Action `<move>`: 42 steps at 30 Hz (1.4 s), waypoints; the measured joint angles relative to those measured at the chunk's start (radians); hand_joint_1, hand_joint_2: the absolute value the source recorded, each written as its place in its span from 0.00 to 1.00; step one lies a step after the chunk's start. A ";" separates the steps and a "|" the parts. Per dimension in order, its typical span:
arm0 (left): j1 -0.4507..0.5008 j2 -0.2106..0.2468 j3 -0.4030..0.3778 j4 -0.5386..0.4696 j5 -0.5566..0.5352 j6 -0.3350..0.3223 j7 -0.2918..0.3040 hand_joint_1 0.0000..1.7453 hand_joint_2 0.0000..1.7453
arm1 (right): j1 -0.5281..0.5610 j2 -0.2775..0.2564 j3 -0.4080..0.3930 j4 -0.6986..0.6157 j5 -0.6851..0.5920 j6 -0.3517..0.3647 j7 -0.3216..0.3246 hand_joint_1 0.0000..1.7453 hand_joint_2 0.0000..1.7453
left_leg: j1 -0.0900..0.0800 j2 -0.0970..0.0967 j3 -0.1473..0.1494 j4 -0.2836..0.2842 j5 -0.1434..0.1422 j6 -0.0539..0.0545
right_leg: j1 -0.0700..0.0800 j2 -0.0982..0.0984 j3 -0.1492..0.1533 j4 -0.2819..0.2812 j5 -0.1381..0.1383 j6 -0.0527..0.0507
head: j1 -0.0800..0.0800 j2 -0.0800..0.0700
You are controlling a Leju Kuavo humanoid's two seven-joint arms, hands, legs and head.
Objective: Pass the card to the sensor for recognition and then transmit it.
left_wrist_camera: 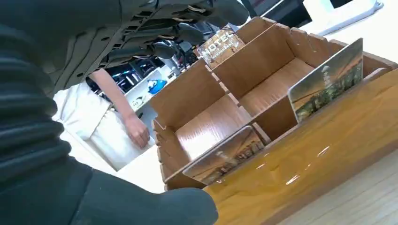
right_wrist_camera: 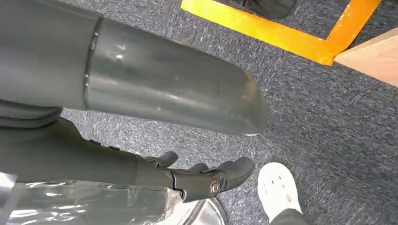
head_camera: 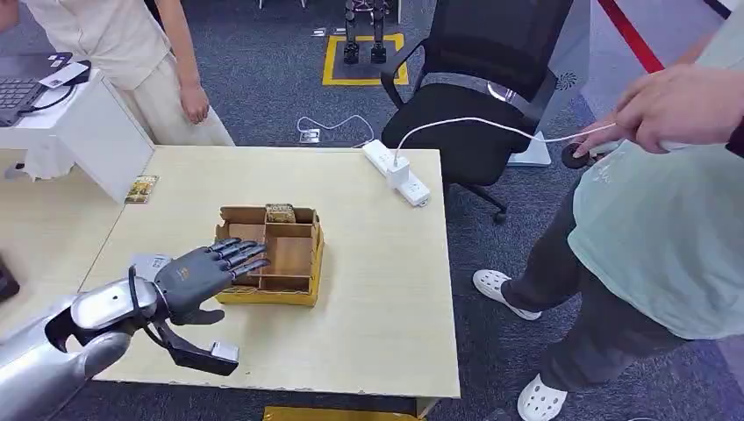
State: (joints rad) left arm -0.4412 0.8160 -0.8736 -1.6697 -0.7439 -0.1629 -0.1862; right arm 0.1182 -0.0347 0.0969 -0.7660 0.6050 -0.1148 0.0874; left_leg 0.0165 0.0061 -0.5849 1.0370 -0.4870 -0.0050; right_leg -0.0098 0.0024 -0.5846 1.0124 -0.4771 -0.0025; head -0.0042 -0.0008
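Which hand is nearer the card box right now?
Left. The left hand hovers with its fingers spread over the near-left edge of the card box. The right hand hangs over the carpet beside a person's white shoe, away from the box.

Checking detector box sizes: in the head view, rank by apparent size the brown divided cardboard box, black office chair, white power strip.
1. Black office chair, though it stands farther off.
2. Brown divided cardboard box.
3. White power strip.
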 joint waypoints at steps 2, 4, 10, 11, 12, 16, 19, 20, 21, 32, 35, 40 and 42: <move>0.003 -0.008 0.000 0.006 -0.014 0.011 0.006 0.00 1.00 | 0.000 0.000 0.000 -0.001 0.001 0.003 0.000 0.00 0.00 | 0.000 0.000 0.000 0.000 0.000 0.000 | 0.000 0.000 0.000 0.000 0.000 0.000 | 0.000 0.000; 0.005 -0.017 0.000 0.011 -0.022 0.018 0.015 0.00 1.00 | 0.000 0.001 0.000 -0.003 0.003 0.007 0.000 0.00 0.00 | 0.000 0.000 0.000 0.000 0.000 0.000 | 0.000 0.000 0.000 0.000 0.000 0.000 | 0.000 0.000; 0.017 -0.048 0.000 0.035 -0.060 0.043 0.053 0.00 1.00 | 0.002 0.004 -0.002 -0.009 0.007 0.011 0.007 0.00 0.00 | 0.000 0.000 0.000 0.000 0.000 0.000 | 0.000 0.000 0.000 0.000 0.000 0.000 | 0.000 0.000; 0.019 -0.054 0.000 0.039 -0.069 0.048 0.063 0.00 1.00 | 0.004 0.004 -0.003 -0.011 0.007 0.011 0.008 0.00 0.00 | 0.000 0.000 0.000 0.000 0.000 0.000 | 0.000 0.000 0.000 0.000 0.000 0.000 | 0.000 0.000; 0.023 -0.061 0.000 0.044 -0.084 0.055 0.080 0.00 1.00 | 0.005 0.005 -0.003 -0.014 0.007 0.011 0.010 0.00 0.00 | 0.000 0.000 0.000 0.000 0.000 0.000 | 0.000 0.000 0.000 0.000 0.000 0.000 | 0.000 0.000; 0.035 -0.087 0.000 0.059 -0.117 0.063 0.115 0.00 1.00 | 0.008 0.008 -0.005 -0.021 0.006 0.011 0.015 0.00 0.00 | 0.000 0.000 0.000 0.000 0.000 0.000 | 0.000 0.000 0.000 0.000 0.000 0.000 | 0.000 0.000; 0.045 -0.098 0.003 0.072 -0.126 0.065 0.125 0.00 1.00 | 0.011 0.010 -0.006 -0.027 0.006 0.011 0.016 0.00 0.00 | 0.000 0.000 0.000 0.000 0.000 0.000 | 0.000 0.000 0.000 0.000 0.000 0.000 | 0.000 0.000; 0.050 -0.102 0.006 0.076 -0.128 0.066 0.125 0.00 1.00 | 0.012 0.010 -0.006 -0.028 0.006 0.011 0.017 0.00 0.00 | 0.000 0.000 0.000 0.000 0.000 0.000 | 0.000 0.000 0.000 0.000 0.000 0.000 | 0.000 0.000; 0.055 -0.105 0.010 0.079 -0.129 0.066 0.126 0.00 1.00 | 0.013 0.011 -0.007 -0.030 0.006 0.011 0.018 0.00 0.00 | 0.000 0.000 0.000 0.000 0.000 0.000 | 0.000 0.000 0.000 0.000 0.000 0.000 | 0.000 0.000; 0.086 -0.135 0.057 0.101 -0.146 0.068 0.143 0.00 1.00 | 0.024 0.013 -0.020 -0.041 0.010 0.014 0.018 0.00 0.00 | 0.000 0.000 0.000 0.000 0.000 0.000 | 0.000 0.000 0.000 0.000 0.000 0.000 | 0.000 0.000; 0.093 -0.139 0.072 0.105 -0.146 0.069 0.144 0.00 1.00 | 0.025 0.014 -0.022 -0.042 0.010 0.014 0.018 0.00 0.00 | 0.000 0.000 0.000 0.000 0.000 0.000 | 0.000 0.000 0.000 0.000 0.000 0.000 | 0.000 0.000; 0.105 -0.148 0.098 0.105 -0.163 0.071 0.166 0.00 1.00 | 0.029 0.016 -0.026 -0.045 0.011 0.014 0.018 0.00 0.00 | 0.000 0.000 0.000 0.000 0.000 0.000 | 0.000 0.000 0.000 0.000 0.000 0.000 | 0.000 0.000; 0.106 -0.152 0.107 0.105 -0.169 0.072 0.170 0.00 1.00 | 0.029 0.018 -0.027 -0.047 0.012 0.014 0.018 0.00 0.00 | 0.000 0.000 0.000 0.000 0.000 0.000 | 0.000 0.000 0.000 0.000 0.000 0.000 | 0.000 0.000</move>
State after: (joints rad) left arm -0.3354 0.6641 -0.7668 -1.5644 -0.9125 -0.0908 -0.0161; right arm 0.1476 -0.0172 0.0694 -0.8129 0.6168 -0.1003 0.1049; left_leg 0.0164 0.0061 -0.5849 1.0370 -0.4870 -0.0049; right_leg -0.0098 0.0022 -0.5846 1.0124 -0.4771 -0.0025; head -0.0042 -0.0008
